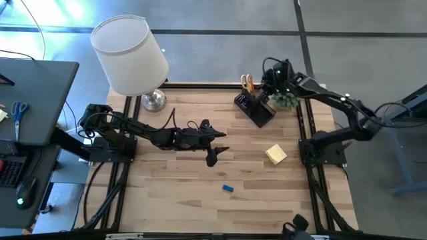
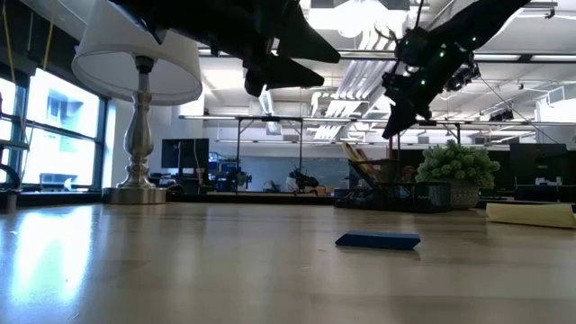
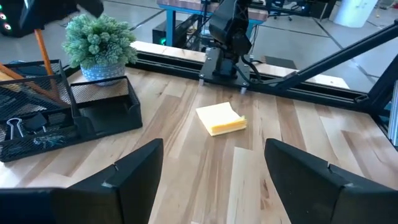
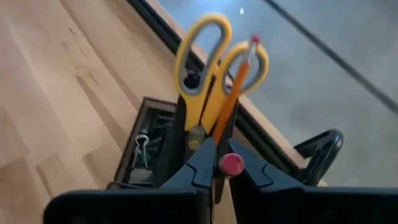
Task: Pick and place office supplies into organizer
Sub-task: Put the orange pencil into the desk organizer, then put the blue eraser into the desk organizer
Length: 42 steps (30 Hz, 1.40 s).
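Organizer [image 1: 256, 107] between lamp [image 1: 131, 56] and plant [image 1: 285, 99], sticky-note pad [image 1: 276, 155] nearby

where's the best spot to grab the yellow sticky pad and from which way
Likely from straight above, fingers across two opposite side edges of the sticky pad. It lies flat on the table with open wood all round, so only its thin sides offer a pinch.

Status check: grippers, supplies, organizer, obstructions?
Right gripper shut on pencil above organizer. Left gripper open, mid-table. Sticky pad, eraser remain. Nothing blocking.
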Tool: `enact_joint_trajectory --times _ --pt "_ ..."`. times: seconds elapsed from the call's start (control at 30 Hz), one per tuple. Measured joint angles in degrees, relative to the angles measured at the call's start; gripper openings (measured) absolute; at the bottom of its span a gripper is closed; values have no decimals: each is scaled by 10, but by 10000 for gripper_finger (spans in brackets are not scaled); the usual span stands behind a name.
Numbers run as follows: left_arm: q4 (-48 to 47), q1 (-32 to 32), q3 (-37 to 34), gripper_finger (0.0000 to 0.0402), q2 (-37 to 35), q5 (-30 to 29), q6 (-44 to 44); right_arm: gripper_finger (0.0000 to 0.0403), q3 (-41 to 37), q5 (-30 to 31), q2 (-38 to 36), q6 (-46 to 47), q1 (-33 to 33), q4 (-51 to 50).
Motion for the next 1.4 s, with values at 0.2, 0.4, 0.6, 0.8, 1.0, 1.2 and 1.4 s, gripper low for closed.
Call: enact_joint_trajectory --times 0.2,0.4,0.6,0.8,1.0,1.2,1.4 --pt "0 0 0 271 0 0 0 34 3 -13 46 0 -14 25" --pt "-6 0 0 271 0 0 0 69 1 -34 54 1 -15 36" --pt "-17 0 0 271 0 1 0 110 0 -52 2 -5 -13 25" --pt "-18 0 0 271 0 11 1 143 4 -57 -113 -5 -1 -4" --pt "-18 0 0 271 0 37 3 161 4 -71 -236 30 53 -74" --pt "-18 -2 0 271 0 124 20 158 4 -99 -294 84 150 -219" --pt "-19 -34 0 271 0 140 68 143 -17 -55 -289 125 283 -252"
